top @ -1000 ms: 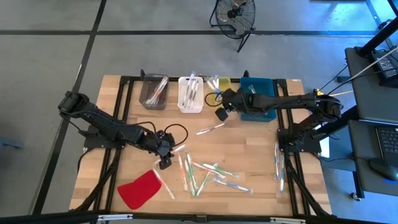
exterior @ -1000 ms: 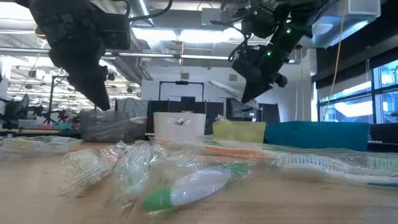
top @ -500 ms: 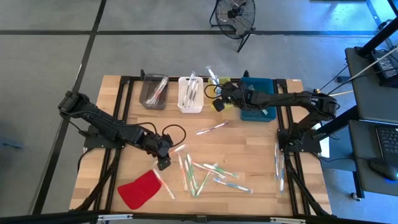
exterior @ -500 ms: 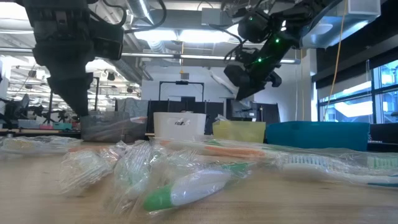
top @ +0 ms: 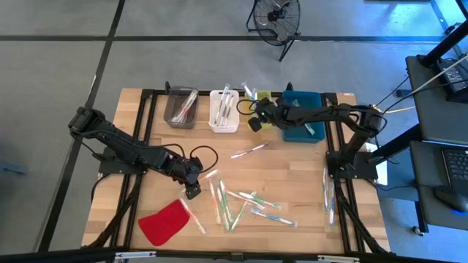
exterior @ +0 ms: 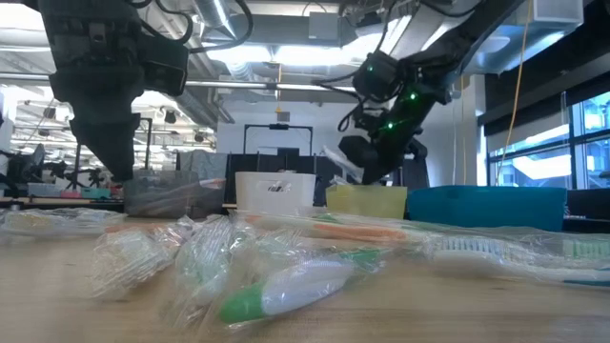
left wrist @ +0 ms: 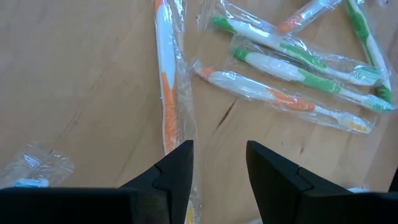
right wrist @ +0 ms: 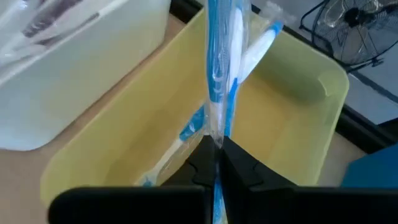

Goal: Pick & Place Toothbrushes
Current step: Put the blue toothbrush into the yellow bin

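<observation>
Right gripper (right wrist: 216, 163) pinching one blue toothbrush (right wrist: 219, 68) over yellow bin (right wrist: 298, 124); left gripper (left wrist: 217, 163) spread.

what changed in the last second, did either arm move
The right gripper, shut on a blue toothbrush, moved a little from just in front of the yellow bin to over it. The left gripper shifted only slightly, open above loose toothbrushes.

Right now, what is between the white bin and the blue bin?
The yellow bin; the high view shows it between the white bin and blue bin, with the right gripper holding a blue toothbrush over it.
</observation>
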